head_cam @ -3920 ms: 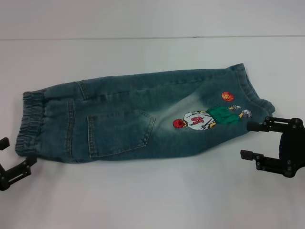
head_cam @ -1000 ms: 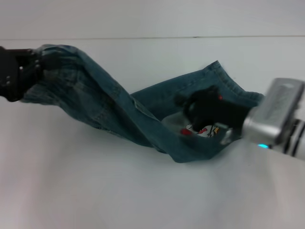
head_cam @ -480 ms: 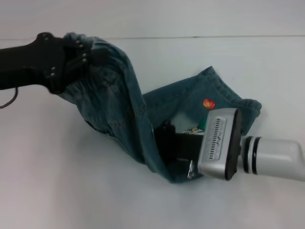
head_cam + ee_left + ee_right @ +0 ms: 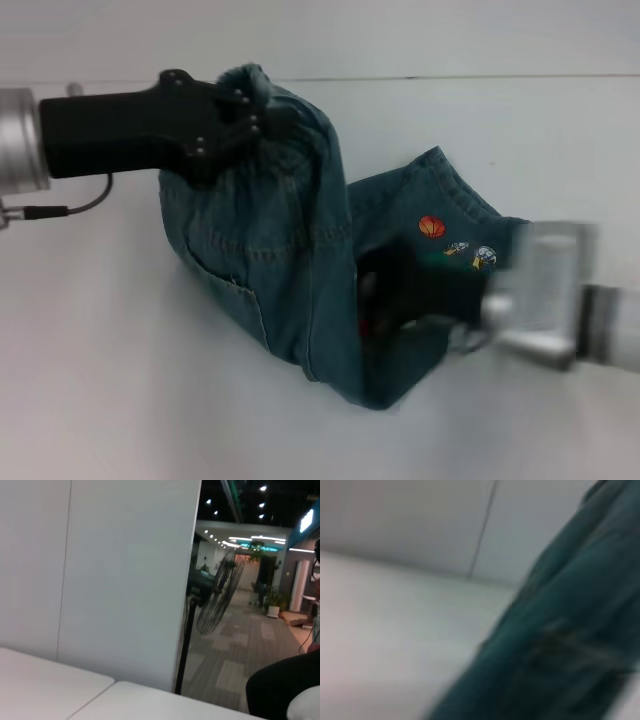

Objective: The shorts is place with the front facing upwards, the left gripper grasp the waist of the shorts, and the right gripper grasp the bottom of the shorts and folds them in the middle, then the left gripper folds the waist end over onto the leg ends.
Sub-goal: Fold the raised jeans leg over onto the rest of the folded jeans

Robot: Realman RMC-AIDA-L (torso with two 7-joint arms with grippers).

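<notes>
Since half a second ago, the left hand [image 4: 262, 118] has carried the waist [image 4: 250, 82] farther toward the leg ends [image 4: 470, 215], lifting the shorts [image 4: 280, 260] into a tall drape above the white bench [image 4: 120, 380]. It pinches the waistband. The right hand [image 4: 385, 300] moves just above the lower denim near the embroidery; whether it is spread or pressed together cannot be told.

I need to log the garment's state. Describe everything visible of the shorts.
The shorts are faded blue-green denim with visible seams. The left pincer holds the waist raised, so the cloth hangs in folds. The leg ends lie on the white table, orange ball embroidery showing, with the right pincer moving just above them.
</notes>
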